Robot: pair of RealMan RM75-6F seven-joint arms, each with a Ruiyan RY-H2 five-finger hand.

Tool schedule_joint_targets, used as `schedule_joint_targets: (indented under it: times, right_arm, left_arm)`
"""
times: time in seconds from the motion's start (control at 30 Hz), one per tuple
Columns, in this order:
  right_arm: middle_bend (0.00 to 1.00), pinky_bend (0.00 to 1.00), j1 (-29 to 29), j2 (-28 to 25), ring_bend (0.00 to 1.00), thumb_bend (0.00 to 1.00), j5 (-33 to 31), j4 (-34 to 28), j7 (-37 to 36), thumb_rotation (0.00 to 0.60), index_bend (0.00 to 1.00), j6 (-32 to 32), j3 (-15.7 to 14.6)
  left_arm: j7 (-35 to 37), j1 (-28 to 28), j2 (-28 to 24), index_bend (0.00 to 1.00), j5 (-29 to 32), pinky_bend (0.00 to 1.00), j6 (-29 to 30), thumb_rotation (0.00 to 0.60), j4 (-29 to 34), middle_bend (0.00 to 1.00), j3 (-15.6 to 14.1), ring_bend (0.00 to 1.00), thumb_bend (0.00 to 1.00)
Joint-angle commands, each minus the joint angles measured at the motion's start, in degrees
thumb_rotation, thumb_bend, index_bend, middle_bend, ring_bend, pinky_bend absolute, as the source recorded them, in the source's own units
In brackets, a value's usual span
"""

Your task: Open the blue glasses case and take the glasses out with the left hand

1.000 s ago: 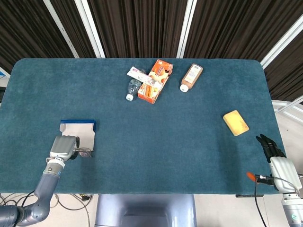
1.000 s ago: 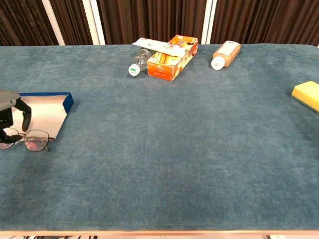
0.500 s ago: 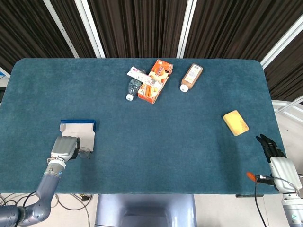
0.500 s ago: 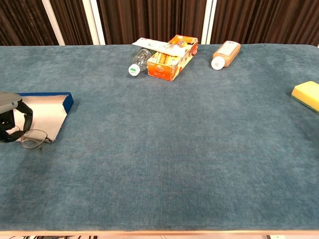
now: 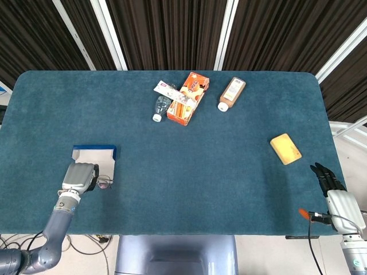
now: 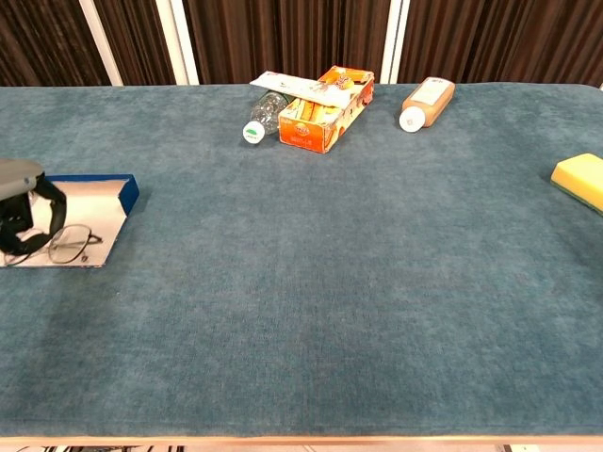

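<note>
The blue glasses case lies open at the table's near left, white lining up; the chest view shows its blue rim. My left hand sits at the case's near left corner, seen at the left edge of the chest view as the left hand. Its curled fingers pinch the thin wire-framed glasses, which hang just over the case's front flap. From the head view, the glasses peek out right of the hand. My right hand holds nothing over the table's near right corner, fingers extended.
At the table's far middle lie a clear bottle, an orange carton with a small white packet on it, and a brown bottle. A yellow sponge rests near the right edge.
My left hand has moved up and toward the case, carrying the glasses from the table surface to over the case's front flap. The right hand is unmoved.
</note>
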State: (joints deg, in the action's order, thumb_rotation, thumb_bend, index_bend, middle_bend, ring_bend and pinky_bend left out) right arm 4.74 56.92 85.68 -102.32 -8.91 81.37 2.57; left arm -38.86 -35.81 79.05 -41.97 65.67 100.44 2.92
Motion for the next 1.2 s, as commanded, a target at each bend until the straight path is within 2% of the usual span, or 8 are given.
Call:
schedule_joint_targets:
  times: [0.03, 0.3, 0.63, 0.93, 1.07, 1.2]
  right_arm:
    - [0.00, 0.19, 0.0, 0.0, 0.00, 0.14, 0.0, 0.0, -0.1, 0.600, 0.00, 0.0, 0.0]
    - [0.00, 0.19, 0.0, 0.0, 0.00, 0.14, 0.0, 0.1, -0.2, 0.600, 0.00, 0.0, 0.0]
    - [0.00, 0.19, 0.1, -0.1, 0.00, 0.14, -0.1, 0.1, -0.4, 0.600, 0.00, -0.2, 0.1]
    - [0.00, 0.19, 0.1, -0.1, 0.00, 0.14, -0.2, 0.1, -0.3, 0.600, 0.00, -0.3, 0.0]
    - [0.00, 0.19, 0.1, 0.0, 0.00, 0.14, -0.1, 0.1, -0.3, 0.600, 0.00, -0.3, 0.0]
    - [0.00, 0.19, 0.1, -0.1, 0.00, 0.14, -0.2, 0.1, -0.4, 0.600, 0.00, -0.3, 0.0]
  left_arm:
    - [-0.8, -0.8, 0.0, 0.57, 0.1, 1.00, 0.4, 0.600, 0.9, 1.00, 0.9, 0.96, 0.50]
    - [-3.7, -4.2, 3.2, 0.58, 2.7, 1.00, 0.6, 0.600, 1.1, 1.00, 4.0, 0.96, 0.50]
    - [-7.7, -9.4, 11.5, 0.58, 7.7, 1.00, 1.3, 0.600, -1.9, 1.00, 8.0, 0.96, 0.50]
    - [-10.6, -13.1, 17.2, 0.57, 9.5, 1.00, 2.4, 0.600, -4.7, 1.00, 9.6, 0.96, 0.50]
    - [-11.7, -14.3, 19.6, 0.53, 11.6, 1.00, 3.0, 0.600, -7.1, 1.00, 10.5, 0.96, 0.49]
    - [-11.9, -15.0, 21.4, 0.41, 14.4, 1.00, 3.3, 0.600, -8.0, 1.00, 11.7, 0.96, 0.38]
